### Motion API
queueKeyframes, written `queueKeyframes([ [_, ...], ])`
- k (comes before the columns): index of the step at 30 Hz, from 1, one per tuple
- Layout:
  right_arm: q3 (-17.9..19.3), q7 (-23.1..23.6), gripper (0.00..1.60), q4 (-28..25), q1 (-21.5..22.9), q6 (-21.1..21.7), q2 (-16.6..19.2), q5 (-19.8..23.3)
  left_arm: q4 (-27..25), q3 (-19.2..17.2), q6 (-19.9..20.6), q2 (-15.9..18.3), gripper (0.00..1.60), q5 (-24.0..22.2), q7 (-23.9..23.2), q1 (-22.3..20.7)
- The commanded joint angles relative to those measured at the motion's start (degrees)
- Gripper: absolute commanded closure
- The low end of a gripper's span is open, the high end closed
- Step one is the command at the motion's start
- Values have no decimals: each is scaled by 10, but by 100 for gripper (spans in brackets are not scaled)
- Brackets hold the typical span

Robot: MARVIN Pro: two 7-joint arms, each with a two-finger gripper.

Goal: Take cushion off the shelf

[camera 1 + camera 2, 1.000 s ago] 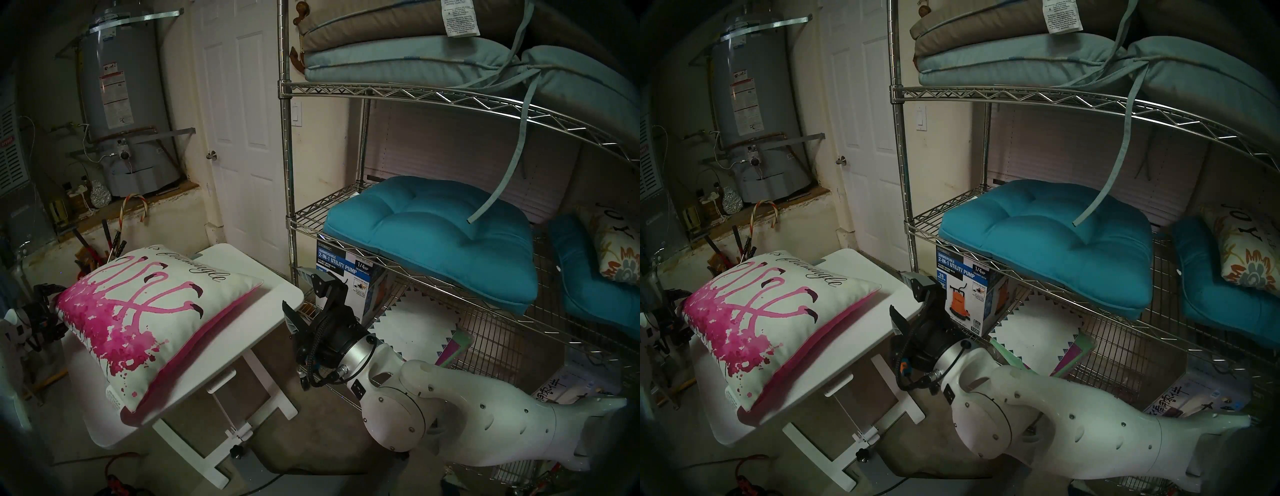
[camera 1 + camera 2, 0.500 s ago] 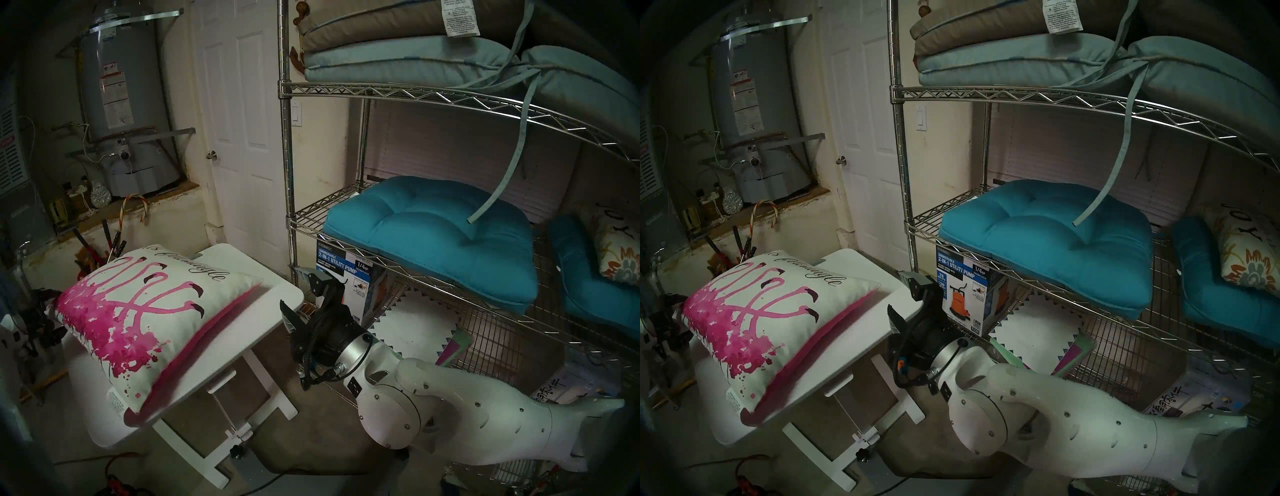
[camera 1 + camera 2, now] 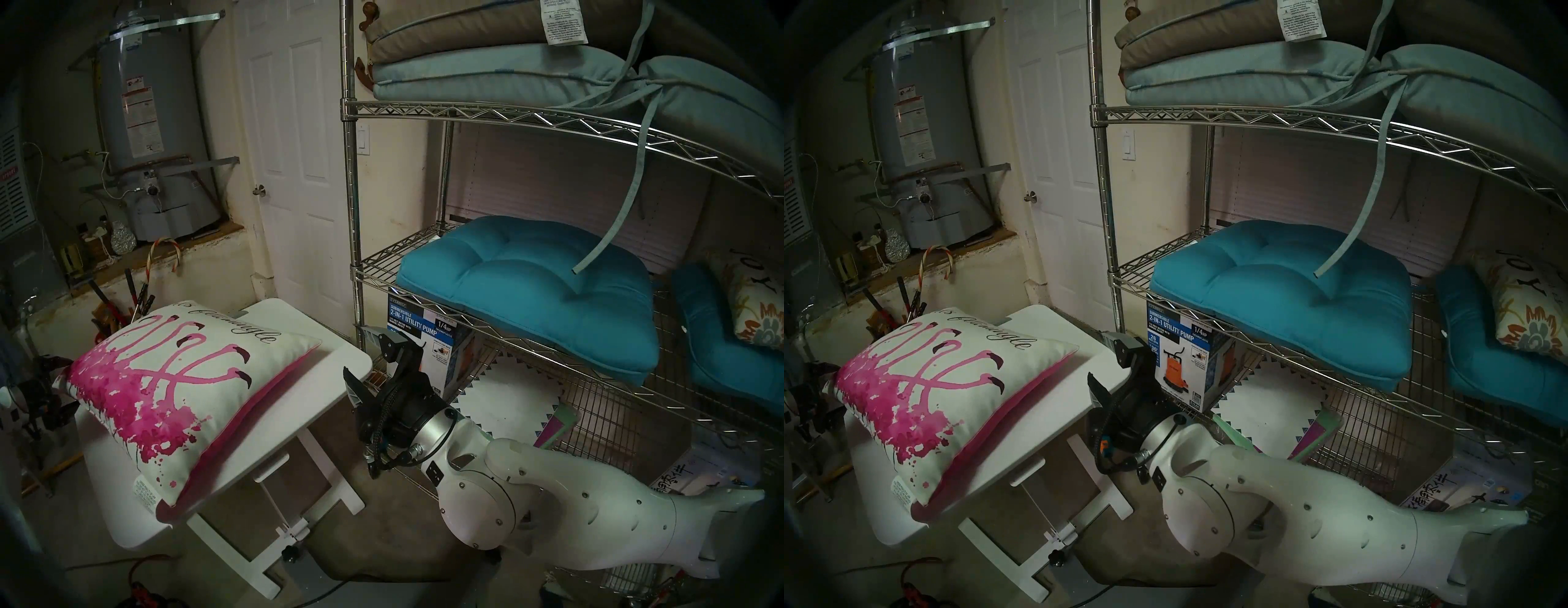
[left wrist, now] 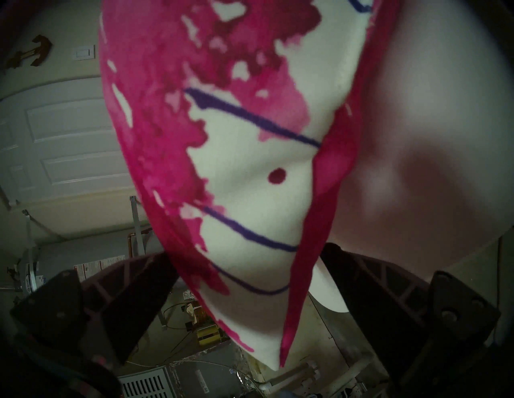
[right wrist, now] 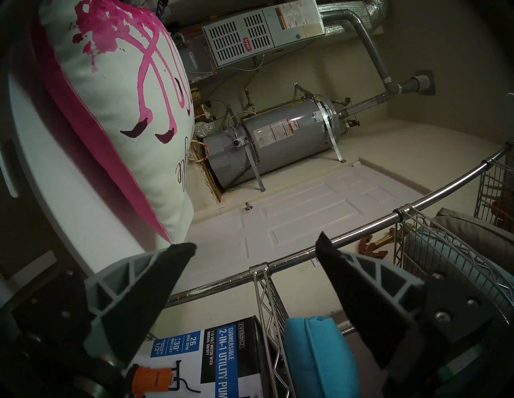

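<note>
Cushion (image 3: 186, 395) off the shelf (image 3: 488, 114) already, flat on the white table (image 3: 339, 361), printed face up, pink back down, one corner jutting past the table's left edge. Corner sits between the fingers of the left gripper (image 4: 250, 314), spread wide with no pad visibly pressing the fabric. Reads as the release step, with placement as good as done. Next move, by judgement: draw the left gripper straight back from the corner without dragging the cloth, since the overhanging cushion could slide off the tilted-looking top.

Right gripper (image 5: 256, 250) open and empty, between the table edge and the shelf post, near the pump box (image 3: 428, 335). Teal seat cushion (image 3: 530, 293) left on the middle tier.

Against a second ago: cushion shifted slightly down and toward the table's near edge, care tag lower; left gripper a little further out from the corner; right arm nearly unchanged.
</note>
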Motion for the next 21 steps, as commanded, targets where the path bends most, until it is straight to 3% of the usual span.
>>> queueKeyframes([
  [1,3,-7,0,-5,-1,-3,-4,1,-29,-17,1,7,0,-19,-6,12],
  [13,1,-12,0,-6,-6,-3,-4,1,-53,-28,1,7,0,-37,-27,22],
  [21,6,-19,0,-11,-11,-6,4,4,-99,-47,1,-7,0,-63,-58,43],
])
